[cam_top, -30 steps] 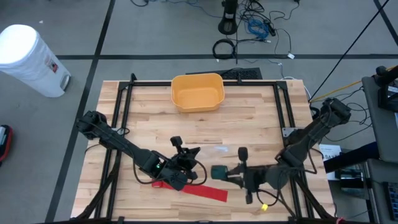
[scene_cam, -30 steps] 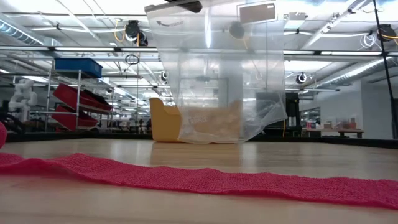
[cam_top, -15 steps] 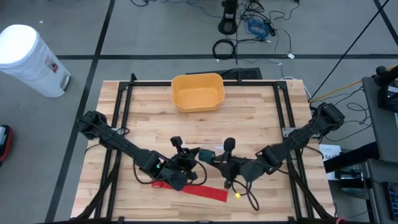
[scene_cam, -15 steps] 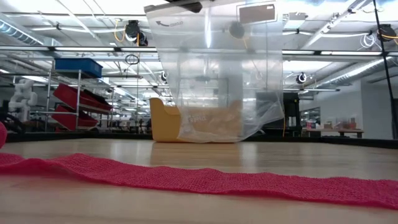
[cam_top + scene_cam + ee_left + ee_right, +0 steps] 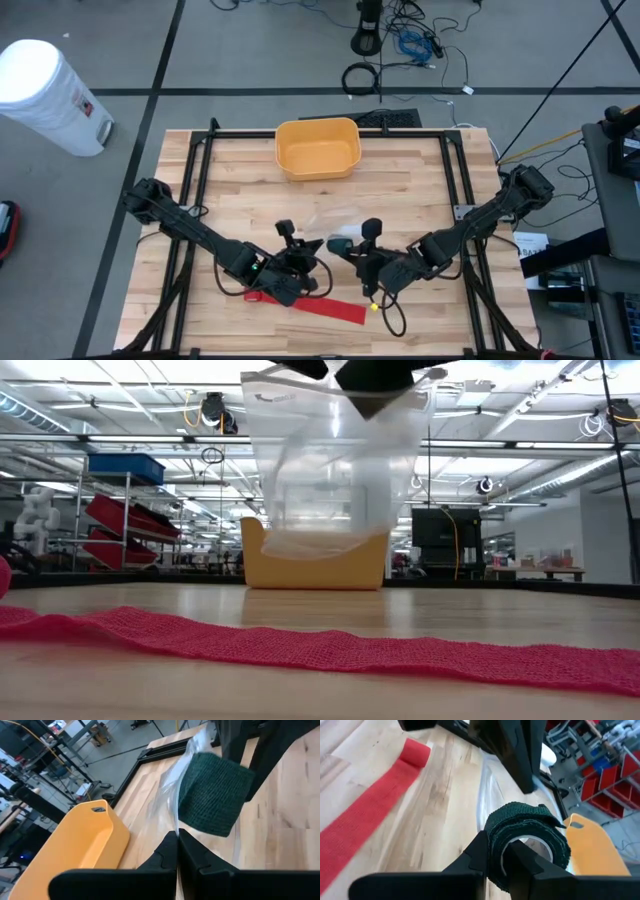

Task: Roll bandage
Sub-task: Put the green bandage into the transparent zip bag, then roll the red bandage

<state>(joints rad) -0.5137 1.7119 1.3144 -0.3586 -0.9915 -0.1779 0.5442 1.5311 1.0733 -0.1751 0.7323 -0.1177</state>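
Green bandage roll (image 5: pixel 527 845) in R tool (image 5: pixel 496 851)

Left gripper (image 5: pixel 177 851) pinches clear plastic bag (image 5: pixel 172 782) beside green bandage roll (image 5: pixel 215 795); yellow bin (image 5: pixel 70 845) nearby

bin: an orange-yellow bin (image 5: pixel 318 148) sits at the table's far edge, centre.
table: pale wooden planks (image 5: pixel 410 200) inside a black frame.
floor: a white cylindrical container (image 5: pixel 48 95) stands far left.
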